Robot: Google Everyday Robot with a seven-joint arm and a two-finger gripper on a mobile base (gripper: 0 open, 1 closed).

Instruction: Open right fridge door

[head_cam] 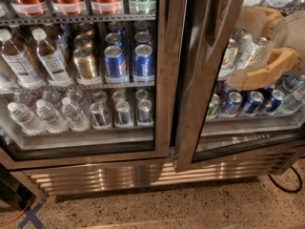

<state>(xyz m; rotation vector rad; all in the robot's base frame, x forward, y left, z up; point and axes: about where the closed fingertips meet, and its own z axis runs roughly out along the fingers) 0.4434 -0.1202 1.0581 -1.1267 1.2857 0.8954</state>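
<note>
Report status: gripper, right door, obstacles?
Gripper at right fridge door, upper right. Door ajar, left edge swung out. Black cable on floor, lower right.

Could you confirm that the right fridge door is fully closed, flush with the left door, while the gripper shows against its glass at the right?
Not quite: the right fridge door is ajar, not closed. In the camera view its steel frame slants away from the left door, with a dark gap between them. The gripper does show against its glass at the right.
</note>
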